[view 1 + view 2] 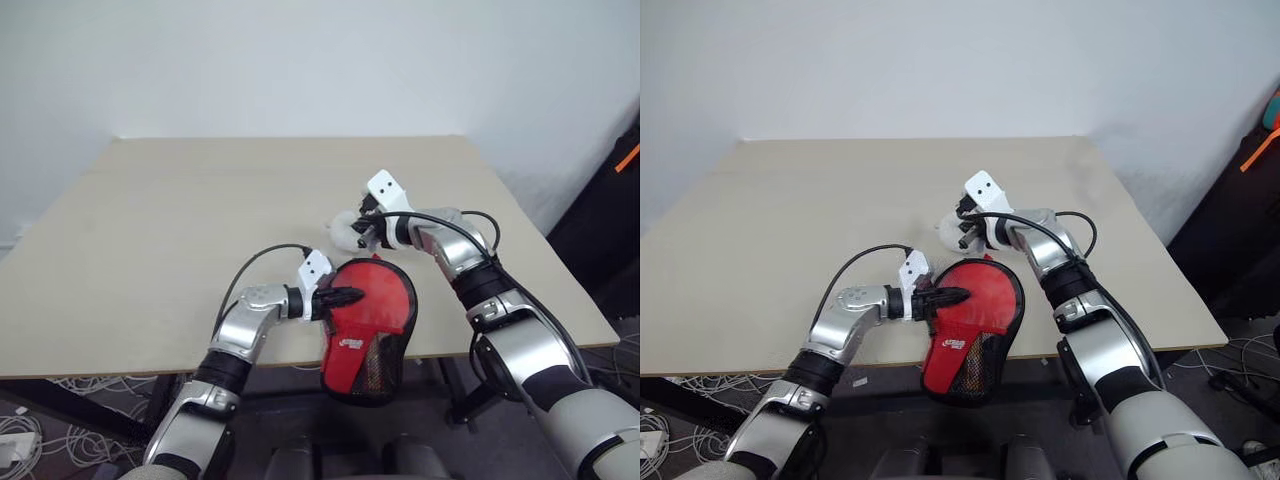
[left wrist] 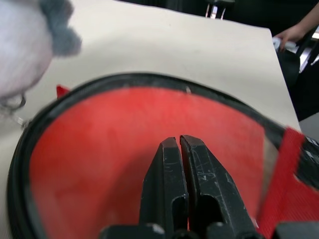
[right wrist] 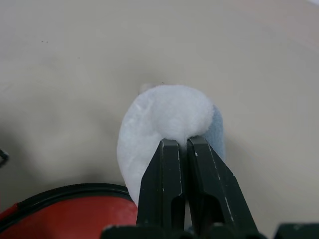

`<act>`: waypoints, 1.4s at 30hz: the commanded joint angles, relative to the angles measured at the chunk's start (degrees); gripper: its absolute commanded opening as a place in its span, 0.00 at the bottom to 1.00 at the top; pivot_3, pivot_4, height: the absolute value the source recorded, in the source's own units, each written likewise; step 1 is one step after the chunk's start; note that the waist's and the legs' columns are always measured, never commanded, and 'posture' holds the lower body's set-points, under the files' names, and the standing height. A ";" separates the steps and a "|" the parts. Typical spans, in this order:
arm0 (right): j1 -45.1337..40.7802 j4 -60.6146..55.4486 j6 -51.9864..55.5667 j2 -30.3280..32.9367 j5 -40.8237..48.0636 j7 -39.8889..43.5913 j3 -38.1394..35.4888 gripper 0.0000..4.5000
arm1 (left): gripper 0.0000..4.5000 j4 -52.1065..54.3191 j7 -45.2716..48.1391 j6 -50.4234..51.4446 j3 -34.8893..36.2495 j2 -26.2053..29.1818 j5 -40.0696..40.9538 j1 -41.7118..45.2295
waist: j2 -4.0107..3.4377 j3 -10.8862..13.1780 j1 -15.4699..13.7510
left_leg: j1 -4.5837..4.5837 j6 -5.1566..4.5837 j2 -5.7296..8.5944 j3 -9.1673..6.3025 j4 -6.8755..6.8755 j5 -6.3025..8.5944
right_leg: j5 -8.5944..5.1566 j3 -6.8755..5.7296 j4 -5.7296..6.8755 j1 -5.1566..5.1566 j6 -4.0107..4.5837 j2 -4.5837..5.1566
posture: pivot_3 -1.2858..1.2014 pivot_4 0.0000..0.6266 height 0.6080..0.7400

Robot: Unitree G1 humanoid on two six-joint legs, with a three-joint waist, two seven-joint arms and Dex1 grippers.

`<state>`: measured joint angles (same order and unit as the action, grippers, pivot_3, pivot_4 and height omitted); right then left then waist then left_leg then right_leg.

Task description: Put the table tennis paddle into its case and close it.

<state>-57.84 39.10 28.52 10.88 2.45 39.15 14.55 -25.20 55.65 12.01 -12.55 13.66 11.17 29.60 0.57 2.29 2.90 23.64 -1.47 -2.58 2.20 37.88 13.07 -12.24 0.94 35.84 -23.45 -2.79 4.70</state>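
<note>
The case (image 1: 368, 320) is a red and black pouch with a white logo and a mesh end. It lies at the table's front edge, and its mesh end hangs over the edge. My left gripper (image 1: 356, 295) is shut, its fingertips (image 2: 169, 149) resting over the case's clear window (image 2: 114, 149) inside the black zip edging. My right gripper (image 3: 182, 142) is shut just beyond the case, its tips against a small whitish-grey fluffy lump (image 3: 169, 112). I cannot tell whether it pinches the lump. The table tennis paddle is in the case, its red rubber showing through the window.
The pale wooden table (image 1: 200, 220) stretches open to the left and back. Its right edge runs close to my right arm. Dark gear (image 1: 610, 200) stands right of the table. Cables (image 1: 30, 420) lie on the floor at the left. A person's hand (image 2: 294, 32) shows beyond the table.
</note>
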 commanded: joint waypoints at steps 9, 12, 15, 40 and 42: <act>-0.18 -1.98 -0.51 0.45 -1.62 -0.79 -1.40 0.00 | 0.00 -4.49 0.70 -4.86 -0.19 -1.61 -2.57 2.79 | 0.00 0.00 0.03 | 0.00 0.00 0.00 0.00 0.00 0.00 | 0.00 0.00 0.01 -0.01 0.00 -0.01 | 0.52 0.00 1.00; -0.60 -1.02 -0.92 0.81 -2.23 -1.89 -1.75 0.00 | 0.00 -4.84 1.17 -5.25 -0.12 -1.47 -2.77 2.49 | 0.00 0.00 0.01 | 0.00 0.00 0.00 0.00 0.00 0.00 | 0.00 0.00 0.01 -0.01 0.00 -0.01 | 0.52 0.00 1.00; -1.19 0.70 -1.75 1.20 -3.16 -2.99 -1.84 0.00 | 0.00 -5.07 1.40 -5.53 -0.13 -1.65 -2.73 2.22 | 0.00 0.00 0.01 | 0.00 0.00 0.00 0.00 0.00 0.00 | 0.00 0.00 0.01 0.00 0.00 -0.01 | 0.52 0.00 1.00; -1.04 7.35 -10.81 16.89 -6.79 3.64 -2.15 0.00 | 0.00 -18.71 3.06 -12.88 -0.85 -4.54 -6.05 3.12 | -0.39 -0.21 -0.48 | -0.04 -0.10 0.16 -0.06 0.04 -0.05 | -0.01 0.01 -0.06 0.18 -0.03 0.11 | 0.52 0.00 1.00; 1.47 3.41 -9.86 18.67 -6.49 5.82 -2.21 0.00 | 0.00 -19.29 3.03 -13.31 -0.89 -4.68 -6.22 3.25 | -0.42 -0.23 -0.49 | -0.05 -0.11 0.18 -0.07 0.05 -0.05 | -0.02 0.00 -0.06 0.21 -0.04 0.13 | 0.52 0.00 1.00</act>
<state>-55.89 46.57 18.61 27.02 -3.45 44.24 13.78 -41.58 58.79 -1.96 -12.03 9.20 7.19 33.85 0.15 2.06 2.41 23.59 -1.59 -2.40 2.13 37.93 13.02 -12.26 0.94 35.78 -23.25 -2.83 4.83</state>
